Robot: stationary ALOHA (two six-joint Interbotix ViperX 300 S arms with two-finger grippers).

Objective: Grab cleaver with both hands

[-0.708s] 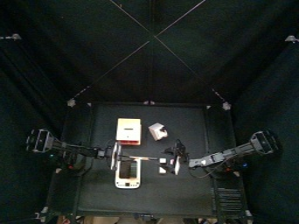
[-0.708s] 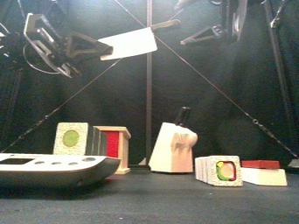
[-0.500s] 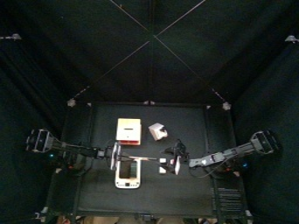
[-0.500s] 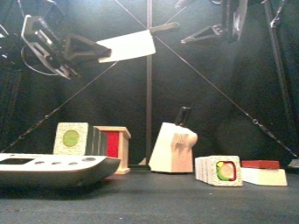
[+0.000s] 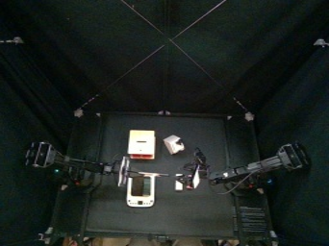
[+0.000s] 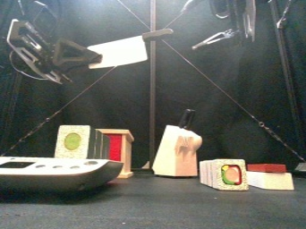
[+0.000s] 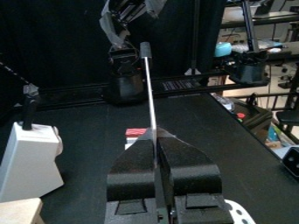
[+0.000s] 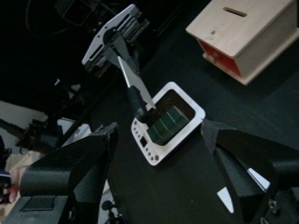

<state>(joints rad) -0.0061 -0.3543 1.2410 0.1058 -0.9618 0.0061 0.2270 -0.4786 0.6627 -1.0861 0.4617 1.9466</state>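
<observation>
White cleaver [image 6: 121,52] blade, black handle; red-and-white box [image 6: 114,152].

The black table [image 6: 156,192] carries everything here — a white scale [image 6: 54,173] at the near left, a row of blocks with a green picture [image 6: 73,141] and a red-sided box [image 6: 114,152] behind it. A wooden knife block [image 6: 180,148] stands mid-table — to the right, a small green-faced box [image 6: 224,173] and a white box [image 6: 270,179].

We see a cleaver [image 6: 120,52] of pale matt blade, its handle dark; at 6 o'clock below it, a pale wooden block [image 6: 180,150]; table [image 7: 246,166] and curtains [image 6: 227,98] matt black
</observation>
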